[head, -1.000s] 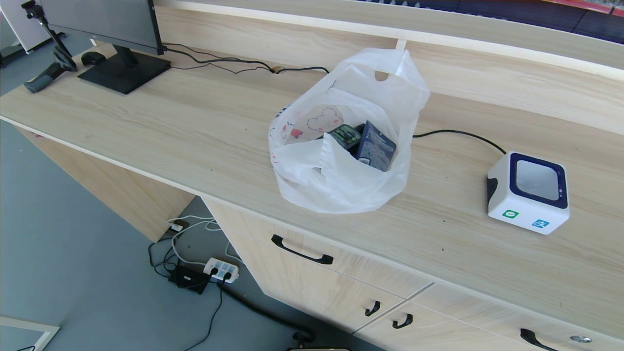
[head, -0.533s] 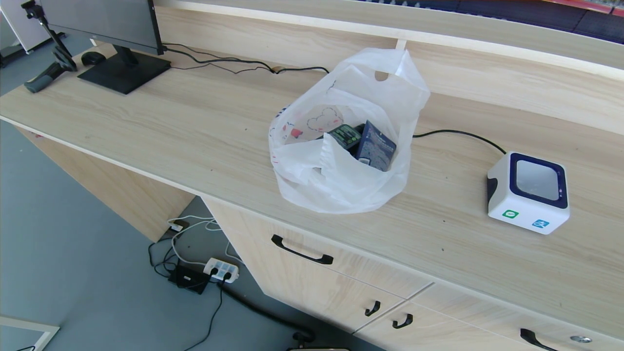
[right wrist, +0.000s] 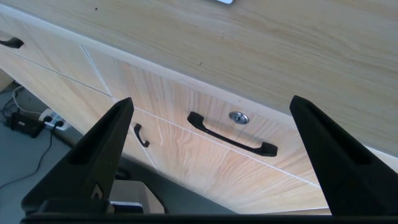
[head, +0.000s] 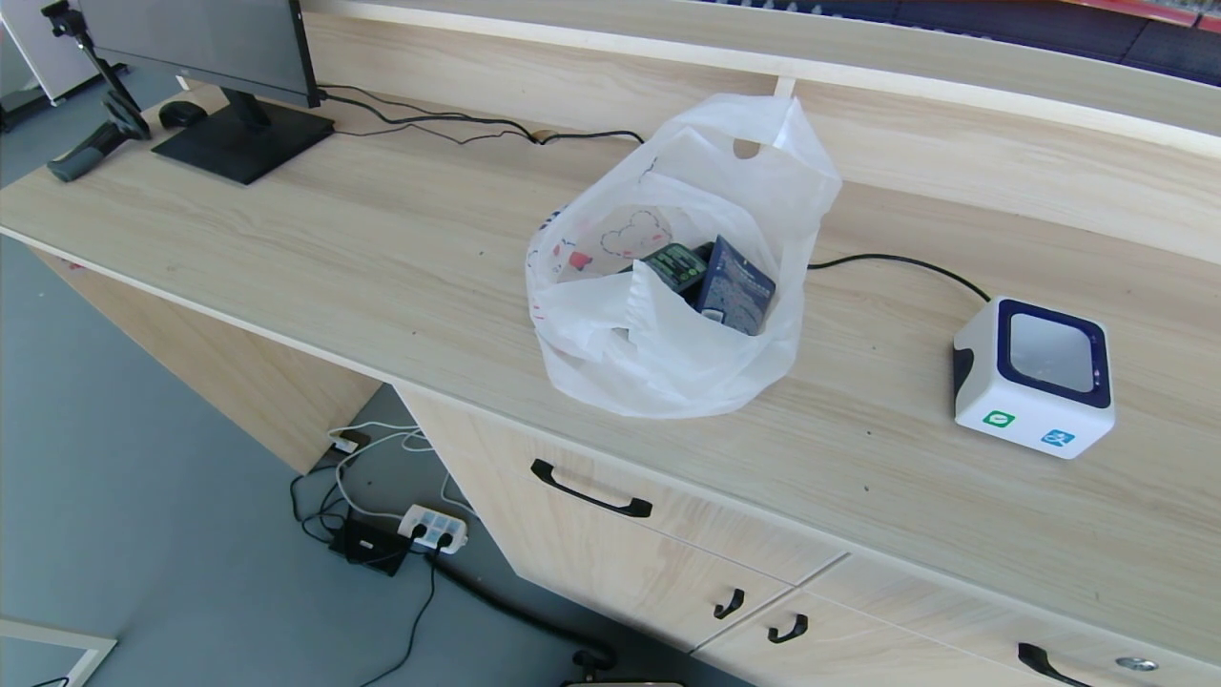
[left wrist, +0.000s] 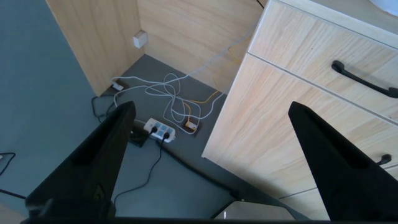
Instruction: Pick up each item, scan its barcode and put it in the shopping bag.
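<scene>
The white shopping bag (head: 668,363) stands open on the counter (head: 382,258), with a dark blue box (head: 736,286) and a black item with a green label (head: 675,265) inside. The scanner (head: 1035,377) sits well apart on its right. Both pincers are in front of the counter, well apart from the bag. The left pincer (left wrist: 211,109) is spread wide and empty over the floor beside the drawers. The right pincer (right wrist: 211,99), equally wide and empty, faces a drawer's lock (right wrist: 239,117). The bag carries a cartoon cloud print and the scanner has a green and a blue icon; the boxes' writing is too small to read.
</scene>
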### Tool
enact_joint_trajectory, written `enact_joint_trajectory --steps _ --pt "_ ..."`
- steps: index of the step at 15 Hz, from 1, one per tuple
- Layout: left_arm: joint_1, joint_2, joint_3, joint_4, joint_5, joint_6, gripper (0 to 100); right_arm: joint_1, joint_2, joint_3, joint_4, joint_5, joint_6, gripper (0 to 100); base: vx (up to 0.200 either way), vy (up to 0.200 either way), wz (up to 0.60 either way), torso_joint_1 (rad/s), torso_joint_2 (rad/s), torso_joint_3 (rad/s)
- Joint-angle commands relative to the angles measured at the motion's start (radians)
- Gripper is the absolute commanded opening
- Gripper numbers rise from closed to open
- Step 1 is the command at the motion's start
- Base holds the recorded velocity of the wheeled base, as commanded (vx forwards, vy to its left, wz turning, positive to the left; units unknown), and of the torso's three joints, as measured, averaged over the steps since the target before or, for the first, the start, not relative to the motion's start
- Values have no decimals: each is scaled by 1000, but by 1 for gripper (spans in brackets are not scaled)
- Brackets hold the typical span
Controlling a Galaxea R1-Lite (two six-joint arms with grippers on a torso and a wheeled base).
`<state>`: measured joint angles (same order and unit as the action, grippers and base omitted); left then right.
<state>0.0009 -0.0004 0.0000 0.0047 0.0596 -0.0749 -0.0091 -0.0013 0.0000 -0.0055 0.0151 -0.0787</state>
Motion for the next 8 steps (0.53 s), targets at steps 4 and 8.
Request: enact_joint_trajectory --steps 4,8 --pt "1 0 0 0 0 0 100 0 1 0 -1 0 0 100 0 0 0 0 0 0" --pt "1 0 0 0 0 0 100 0 1 0 -1 0 0 100 0 0 0 0 0 0"
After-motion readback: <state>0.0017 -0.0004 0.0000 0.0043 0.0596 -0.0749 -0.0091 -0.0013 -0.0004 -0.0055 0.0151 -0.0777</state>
